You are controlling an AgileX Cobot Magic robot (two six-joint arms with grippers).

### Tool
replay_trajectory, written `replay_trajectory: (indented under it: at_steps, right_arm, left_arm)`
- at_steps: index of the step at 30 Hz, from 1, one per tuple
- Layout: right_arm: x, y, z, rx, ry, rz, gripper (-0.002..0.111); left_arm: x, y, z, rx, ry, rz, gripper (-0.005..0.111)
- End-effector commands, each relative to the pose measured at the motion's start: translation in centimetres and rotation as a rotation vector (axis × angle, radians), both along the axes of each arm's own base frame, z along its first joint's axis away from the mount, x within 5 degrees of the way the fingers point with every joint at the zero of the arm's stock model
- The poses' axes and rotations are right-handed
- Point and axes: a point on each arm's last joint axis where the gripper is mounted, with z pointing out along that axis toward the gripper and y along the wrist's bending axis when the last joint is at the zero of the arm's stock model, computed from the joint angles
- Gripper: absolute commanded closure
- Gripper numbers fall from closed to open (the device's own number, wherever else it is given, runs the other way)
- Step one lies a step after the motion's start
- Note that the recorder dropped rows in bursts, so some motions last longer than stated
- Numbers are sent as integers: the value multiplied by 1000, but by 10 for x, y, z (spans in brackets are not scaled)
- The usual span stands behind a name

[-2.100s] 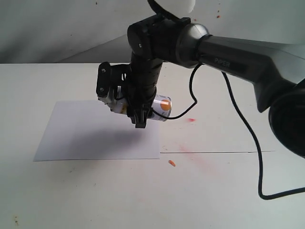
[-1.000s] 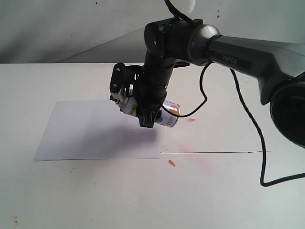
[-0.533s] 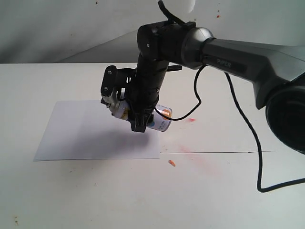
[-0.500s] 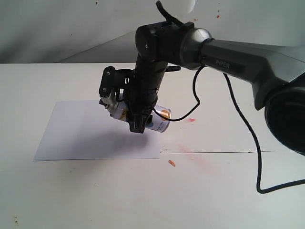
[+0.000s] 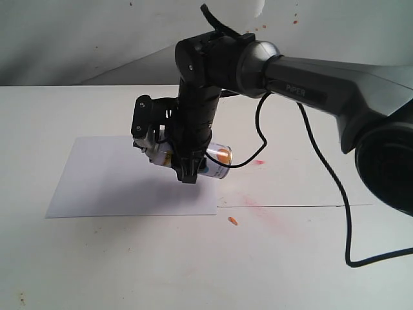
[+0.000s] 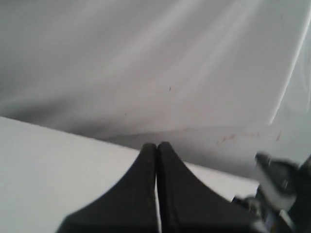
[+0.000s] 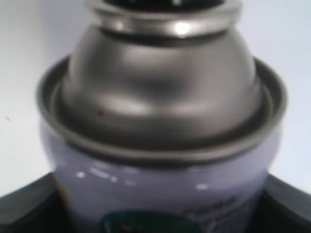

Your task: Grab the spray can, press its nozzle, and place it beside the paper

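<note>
The right fingers [image 5: 189, 169] squeeze the spray can [image 5: 217, 163] around its middle, tipped in the air above the right end of the paper [image 5: 116, 177], and it looks light, hard and slippery, while the left fingers [image 6: 146, 189] are pressed together on nothing.

A white surface [image 5: 129, 271] spreads beneath the right arm's fingers [image 5: 188, 172], marked with faint red smears [image 5: 258, 208] and an orange fleck [image 5: 233, 221] off to their right in the exterior view. A thin dark line [image 5: 303, 206] crosses it. Beyond the fingers rises a pale grey wall [image 5: 77, 39], flecked red, in soft light.
</note>
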Motion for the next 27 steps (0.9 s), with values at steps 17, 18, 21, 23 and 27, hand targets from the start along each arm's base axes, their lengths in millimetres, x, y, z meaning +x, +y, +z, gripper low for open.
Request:
replay_trajectory:
  at_steps: [17,18,21,23,27]
  right_arm:
    - [1,-2,10,-8,-14,-6,108]
    - [1,-2,10,-8,-14,-6,108]
    - [1,-2,10,-8,-14,-6,108]
    - [1,-2,10,-6,-17,-6,108]
    - [1,-2,10,-4,-14,-21,108]
  left_arm:
    - [10,-9,119,-257,163,-82,107]
    - [19,-10,126,-224,197,-73,107]
    - [50,-16,142,-168,332,-62,107]
    - [78,-22,144,-137,476,-62,107]
    - [134,-39,130,-16,816,-120,107]
